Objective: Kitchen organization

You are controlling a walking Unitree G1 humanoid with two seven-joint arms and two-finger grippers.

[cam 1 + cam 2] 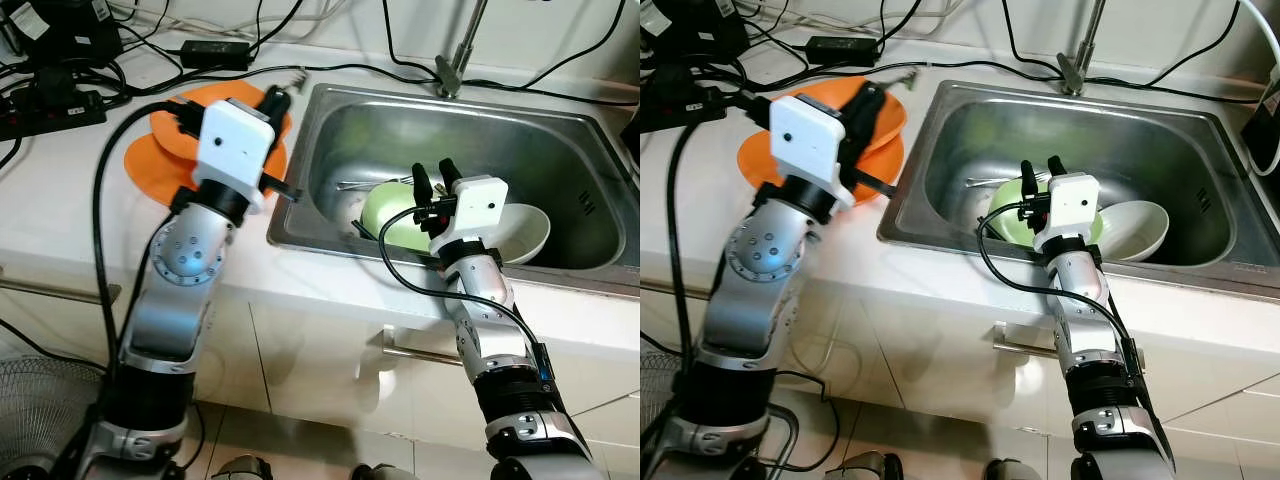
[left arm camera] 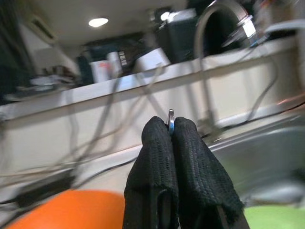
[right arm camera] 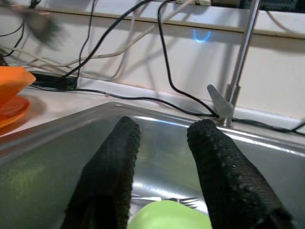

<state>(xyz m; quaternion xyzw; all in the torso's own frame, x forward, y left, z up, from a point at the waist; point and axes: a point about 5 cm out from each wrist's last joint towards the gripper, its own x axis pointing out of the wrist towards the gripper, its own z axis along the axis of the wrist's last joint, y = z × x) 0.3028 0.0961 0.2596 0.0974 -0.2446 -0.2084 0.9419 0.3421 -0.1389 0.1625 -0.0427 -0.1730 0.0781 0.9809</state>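
Sink (image 1: 560,150) holds green bowl (image 1: 390,215) just beneath right gripper (image 1: 437,178).

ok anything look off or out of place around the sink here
Yes: black power cables and a power adapter trail across the counter right by the sink and faucet, an odd spot. In the basin, a green bowl and white bowl lie tilted.

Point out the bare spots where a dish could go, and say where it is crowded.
Bare: the white countertop in front of the stacked orange plates, and the right floor of the steel sink. Crowded: the sink's front, with the green bowl, white bowl and right gripper; the cable-strewn back counter.
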